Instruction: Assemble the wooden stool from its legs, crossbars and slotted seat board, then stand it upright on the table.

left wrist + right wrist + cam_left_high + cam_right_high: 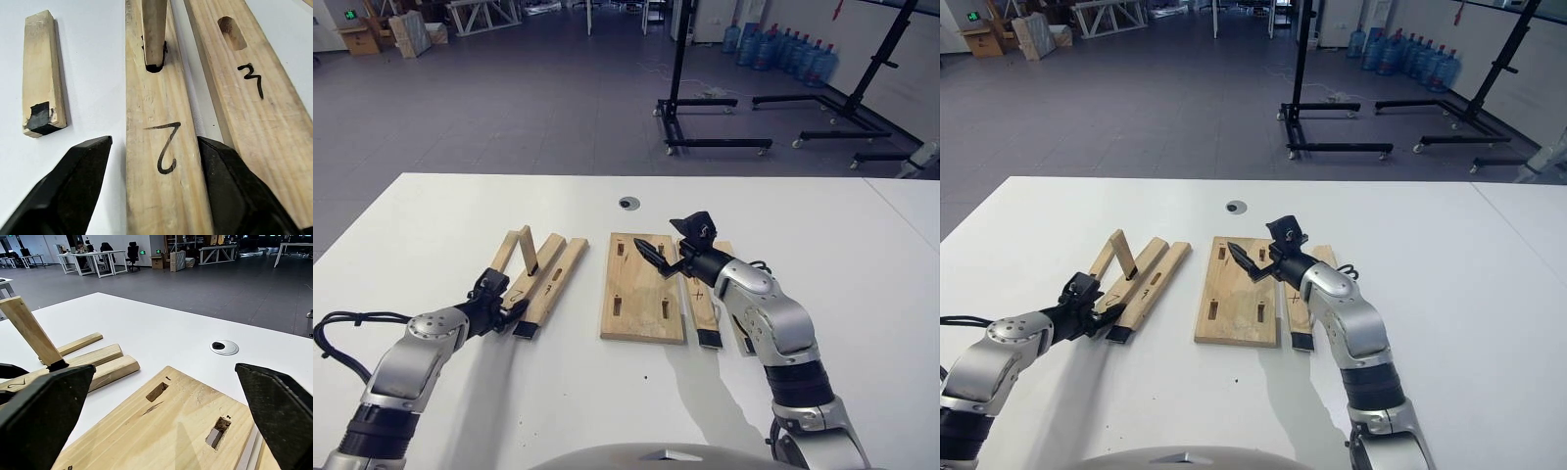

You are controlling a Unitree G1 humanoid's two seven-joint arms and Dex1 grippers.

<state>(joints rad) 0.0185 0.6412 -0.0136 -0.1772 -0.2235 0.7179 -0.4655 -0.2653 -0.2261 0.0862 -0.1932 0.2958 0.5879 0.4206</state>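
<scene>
Bare table (431, 215) lies wide along the near edge, around the cable hole (628, 204) and out to the far right. A clear strip runs between the leg marked 3 (560, 276) and the seat board (641, 304). The tilted crossbar (528, 249) rises from the leg marked 2 (164, 147), barring any low pass over it; those two legs lie tight together, and the right-hand legs (703, 308) lie just beside the board's other edge

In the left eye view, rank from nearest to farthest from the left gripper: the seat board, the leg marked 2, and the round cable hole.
From the left gripper:
1. Leg marked 2: between its open fingers, left side.
2. Seat board: flat at mid-table, to its right.
3. Cable hole: beyond the board, toward the far edge.
</scene>
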